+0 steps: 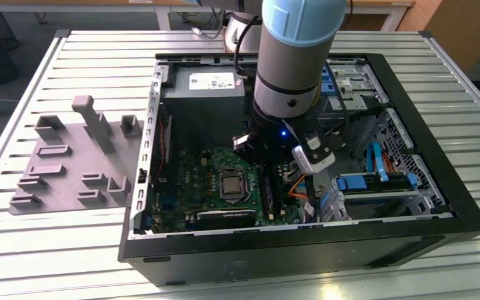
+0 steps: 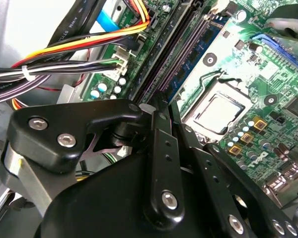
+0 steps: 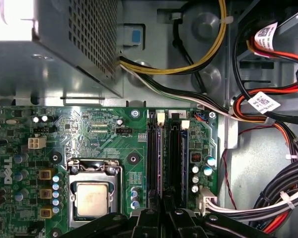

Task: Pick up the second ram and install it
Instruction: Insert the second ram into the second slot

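Gripper: the gripper (image 2: 159,111) is down inside the open computer case (image 1: 440,215), with its black fingers (image 2: 165,148) drawn close together so that almost no gap is left; in the first wrist view the fingertips (image 3: 164,212) sit side by side at the end of the memory slots.
Grip: I cannot tell whether the fingers pinch the stick or merely stand over it.
Second ram: the second ram (image 2: 187,69), a thin blue-green board with dark chips, stands on edge among the long black memory slots (image 3: 153,158), running away from the fingertips and parallel to the slots.
Its neighbours: the processor socket (image 3: 92,197), with its silver square, lies on one side of the slots; a row of small capacitors (image 3: 195,178) and a white connector (image 3: 205,196) lie on the other.
Motherboard: the green motherboard (image 1: 190,187) lies flat on the floor of the case.
Cables: bundles of black, yellow, orange and red cables (image 2: 64,52) run past the slots on the side away from the socket.
Power supply: a grey power supply box (image 1: 202,87) sits at the far end of the case.
Arm: the arm (image 1: 294,56) comes down from above into the middle of the case.
Holder: grey holder blocks (image 1: 65,162) stand on the slatted table (image 1: 57,250) at the exterior view's left, right beside the case.
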You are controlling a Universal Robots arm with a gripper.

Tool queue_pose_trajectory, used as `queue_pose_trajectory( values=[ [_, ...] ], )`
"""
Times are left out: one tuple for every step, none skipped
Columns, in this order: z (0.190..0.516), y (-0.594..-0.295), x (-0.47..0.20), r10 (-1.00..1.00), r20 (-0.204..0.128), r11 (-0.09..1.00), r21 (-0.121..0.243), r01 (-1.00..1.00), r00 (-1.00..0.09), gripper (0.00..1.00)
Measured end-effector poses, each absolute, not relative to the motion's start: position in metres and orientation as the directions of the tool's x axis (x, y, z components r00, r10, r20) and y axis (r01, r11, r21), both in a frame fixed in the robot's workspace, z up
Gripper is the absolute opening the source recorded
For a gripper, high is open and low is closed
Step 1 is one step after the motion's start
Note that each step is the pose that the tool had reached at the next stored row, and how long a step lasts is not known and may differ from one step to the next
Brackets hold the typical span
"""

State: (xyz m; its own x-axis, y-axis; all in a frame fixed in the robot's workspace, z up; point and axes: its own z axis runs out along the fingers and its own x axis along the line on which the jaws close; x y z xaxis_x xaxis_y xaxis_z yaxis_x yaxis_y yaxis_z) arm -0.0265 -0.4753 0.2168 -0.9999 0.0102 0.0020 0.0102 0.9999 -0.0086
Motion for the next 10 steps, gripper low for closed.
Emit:
queue_pose_trajectory(
  values=[
    [0.2163, -0.4753, -0.0265, 0.01, 0.002, 1.0, -0.009, 0.01, -1.0, 0.14],
    [0.2159, -0.4753, -0.0265, 0.01, 0.002, 1.0, -0.009, 0.01, -1.0, 0.14],
    [0.2155, -0.4753, -0.0265, 0.01, 0.002, 1.0, -0.009, 0.01, -1.0, 0.14],
    [0.2152, -0.4753, -0.0265, 0.01, 0.002, 1.0, -0.009, 0.01, -1.0, 0.14],
    [0.2148, -0.4753, -0.0265, 0.01, 0.002, 1.0, -0.009, 0.01, -1.0, 0.14],
    [0.2146, -0.4753, -0.0265, 0.01, 0.002, 1.0, -0.009, 0.01, -1.0, 0.14],
    [0.2144, -0.4753, -0.0265, 0.01, 0.002, 1.0, -0.009, 0.01, -1.0, 0.14],
    [0.2143, -0.4753, -0.0265, 0.01, 0.002, 1.0, -0.009, 0.01, -1.0, 0.14],
    [0.2142, -0.4753, -0.0265, 0.01, 0.002, 1.0, -0.009, 0.01, -1.0, 0.14],
    [0.2142, -0.4753, -0.0265, 0.01, 0.002, 1.0, -0.009, 0.01, -1.0, 0.14]
  ],
)
